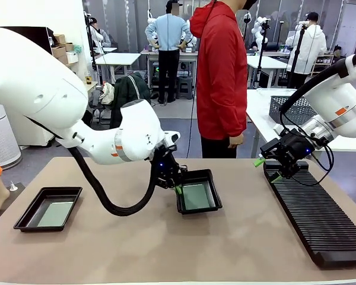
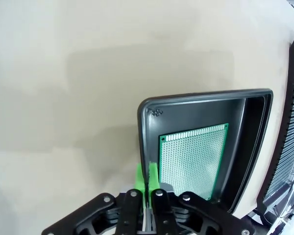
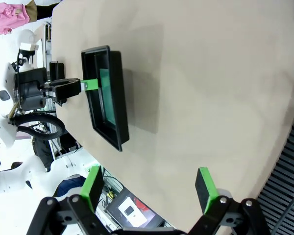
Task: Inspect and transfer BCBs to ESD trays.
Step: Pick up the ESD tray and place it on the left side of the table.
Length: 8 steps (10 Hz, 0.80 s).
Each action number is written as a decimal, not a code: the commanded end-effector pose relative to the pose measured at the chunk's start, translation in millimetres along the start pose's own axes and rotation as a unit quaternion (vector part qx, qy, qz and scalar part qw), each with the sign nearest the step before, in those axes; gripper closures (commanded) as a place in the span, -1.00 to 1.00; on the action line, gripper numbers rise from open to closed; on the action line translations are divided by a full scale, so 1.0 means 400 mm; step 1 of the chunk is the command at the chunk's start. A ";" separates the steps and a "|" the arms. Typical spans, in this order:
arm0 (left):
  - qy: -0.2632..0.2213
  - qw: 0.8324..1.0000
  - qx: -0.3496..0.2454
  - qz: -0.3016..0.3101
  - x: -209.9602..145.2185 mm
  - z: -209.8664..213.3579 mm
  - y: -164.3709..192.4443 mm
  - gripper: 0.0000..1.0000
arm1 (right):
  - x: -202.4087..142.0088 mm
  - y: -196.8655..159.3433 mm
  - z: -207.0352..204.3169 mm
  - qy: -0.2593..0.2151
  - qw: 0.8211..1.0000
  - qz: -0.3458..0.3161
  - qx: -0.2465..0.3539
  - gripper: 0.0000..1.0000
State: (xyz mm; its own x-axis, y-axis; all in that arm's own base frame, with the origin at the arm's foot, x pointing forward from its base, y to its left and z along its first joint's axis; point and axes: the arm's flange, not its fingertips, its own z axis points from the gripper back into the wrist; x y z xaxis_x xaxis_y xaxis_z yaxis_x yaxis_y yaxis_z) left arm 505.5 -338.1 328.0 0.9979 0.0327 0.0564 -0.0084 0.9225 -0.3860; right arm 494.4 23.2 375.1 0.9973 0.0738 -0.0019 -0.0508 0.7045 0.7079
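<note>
Left gripper point(image 1: 177, 187) pinches closed on the left rim of the centre ESD tray point(image 1: 207, 176), lifted above the table point(image 1: 237, 237) with a BCB point(image 1: 196, 196) loose on its floor; tilt could slide the board out; right gripper point(image 1: 267, 168) hovers open, empty.

Two shallow black trays lie on the tan table; the left tray point(image 1: 47, 208) sits flat near the table's left edge, holding a green board point(image 1: 54, 214); the middle tray point(image 1: 199, 191) holds a green perforated board point(image 2: 193, 159) flat on its floor, its left rim pinched between green gripper pads point(image 2: 147, 180).
</note>
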 end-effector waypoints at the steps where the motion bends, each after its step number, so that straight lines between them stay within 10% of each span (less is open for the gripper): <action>1: 0.021 1.000 0.000 -0.009 -0.038 0.070 0.074 0.99 | -0.001 0.007 0.001 -0.001 1.000 -0.009 -0.007 -1.00; 8: 0.066 0.996 0.042 -0.042 -0.133 0.215 0.333 0.99 | -0.001 0.007 0.001 -0.001 1.000 -0.009 -0.007 -1.00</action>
State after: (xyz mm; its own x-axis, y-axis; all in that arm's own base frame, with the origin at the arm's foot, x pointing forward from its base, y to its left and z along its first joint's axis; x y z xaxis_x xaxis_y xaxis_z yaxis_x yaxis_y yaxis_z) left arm 454.2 -198.1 351.3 0.9961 -0.0801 -0.0370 0.0655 0.9523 -0.2980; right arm 494.4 23.2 375.1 0.9973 0.0738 -0.0020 -0.0507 0.7045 0.7079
